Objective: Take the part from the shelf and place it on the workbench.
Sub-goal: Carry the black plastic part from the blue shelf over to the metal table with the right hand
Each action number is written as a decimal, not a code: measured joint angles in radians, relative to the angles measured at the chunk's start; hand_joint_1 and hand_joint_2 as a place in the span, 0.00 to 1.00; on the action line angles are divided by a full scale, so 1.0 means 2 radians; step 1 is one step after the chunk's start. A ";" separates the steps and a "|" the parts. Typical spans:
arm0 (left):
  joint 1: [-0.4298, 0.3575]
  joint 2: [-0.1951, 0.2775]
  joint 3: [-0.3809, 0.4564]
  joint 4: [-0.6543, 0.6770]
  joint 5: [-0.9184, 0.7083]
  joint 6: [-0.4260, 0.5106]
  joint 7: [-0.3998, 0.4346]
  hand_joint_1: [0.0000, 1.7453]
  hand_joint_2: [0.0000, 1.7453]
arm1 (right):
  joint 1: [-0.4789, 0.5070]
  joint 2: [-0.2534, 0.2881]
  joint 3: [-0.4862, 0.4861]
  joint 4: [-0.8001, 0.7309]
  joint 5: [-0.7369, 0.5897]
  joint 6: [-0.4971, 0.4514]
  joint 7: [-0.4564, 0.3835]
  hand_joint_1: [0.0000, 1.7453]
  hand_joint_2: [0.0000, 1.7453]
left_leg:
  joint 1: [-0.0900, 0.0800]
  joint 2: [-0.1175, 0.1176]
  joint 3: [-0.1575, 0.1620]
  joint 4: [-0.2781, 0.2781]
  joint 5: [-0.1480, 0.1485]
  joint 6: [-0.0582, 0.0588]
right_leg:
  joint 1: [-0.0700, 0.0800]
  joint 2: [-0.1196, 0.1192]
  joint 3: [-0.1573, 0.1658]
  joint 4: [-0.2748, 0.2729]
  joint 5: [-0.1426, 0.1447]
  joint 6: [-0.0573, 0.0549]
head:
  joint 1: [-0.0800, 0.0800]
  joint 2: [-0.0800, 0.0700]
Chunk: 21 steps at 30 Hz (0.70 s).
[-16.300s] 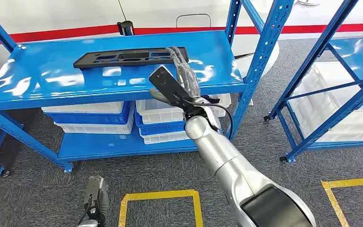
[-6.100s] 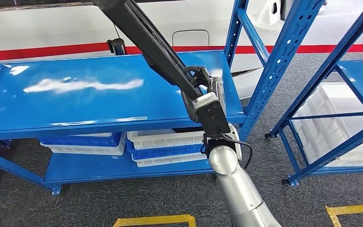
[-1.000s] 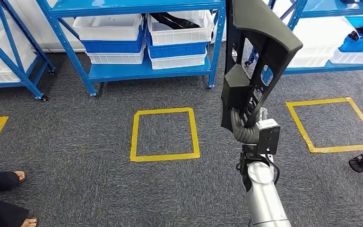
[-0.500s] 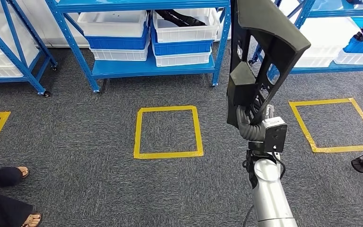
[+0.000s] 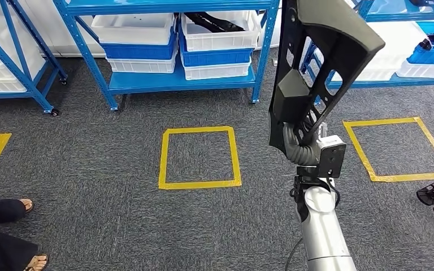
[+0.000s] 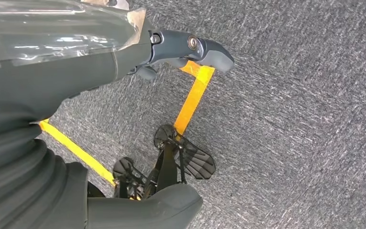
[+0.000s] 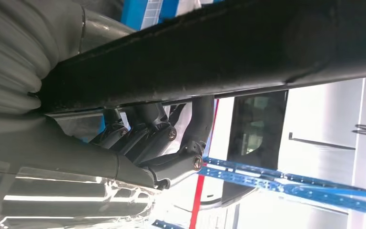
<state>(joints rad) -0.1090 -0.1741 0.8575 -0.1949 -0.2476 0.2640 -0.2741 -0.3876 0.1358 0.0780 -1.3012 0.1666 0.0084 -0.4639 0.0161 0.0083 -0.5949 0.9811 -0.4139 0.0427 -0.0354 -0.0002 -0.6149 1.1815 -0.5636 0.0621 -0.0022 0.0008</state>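
Black plastic part [image 5: 322, 62] held upright in right hand [image 5: 300, 148] — long axis running up and away from fingers [image 7: 147, 138], gripped at lower end. Left hand [image 6: 76, 62] hanging over carpet, holding nothing, fingers apart. Workbench not seen — carry unfinished.
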 joint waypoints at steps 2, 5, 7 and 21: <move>0.000 0.000 0.000 0.000 0.000 0.000 0.000 0.00 1.00 | -0.001 0.000 0.000 0.002 0.001 0.000 0.000 1.00 1.00 | 0.002 0.000 -0.002 0.005 -0.002 -0.009 | -0.004 0.000 0.031 -0.067 0.025 0.008 | 0.001 0.000; 0.000 0.002 0.000 -0.001 0.000 0.000 -0.001 0.00 1.00 | 0.000 0.001 -0.001 0.004 0.001 0.000 -0.001 1.00 1.00 | -0.001 -0.002 -0.007 0.010 -0.002 -0.014 | -0.004 0.004 0.042 -0.091 0.035 -0.002 | 0.001 0.000; 0.000 0.002 0.000 -0.001 0.000 0.000 -0.001 0.00 1.00 | -0.001 0.001 -0.001 0.005 0.001 0.000 -0.001 1.00 1.00 | 0.000 -0.003 -0.009 0.009 0.001 -0.002 | -0.004 0.005 0.040 -0.091 0.037 -0.007 | -0.001 0.000; 0.001 0.002 0.000 -0.001 -0.002 -0.004 -0.004 0.00 1.00 | 0.000 0.003 -0.003 0.008 0.026 -0.011 -0.005 1.00 1.00 | 0.004 -0.003 -0.008 -0.003 0.012 -0.005 | 0.005 0.002 0.037 -0.095 0.042 -0.012 | -0.003 0.000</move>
<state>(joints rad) -0.1078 -0.1695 0.8583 -0.1961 -0.2522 0.2558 -0.2818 -0.3869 0.1418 0.0728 -1.2860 0.2183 -0.0132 -0.4747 0.0248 0.0024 -0.6115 0.9749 -0.3904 0.0319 -0.0256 0.0040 -0.5410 0.9917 -0.4789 0.0381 -0.0084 0.0008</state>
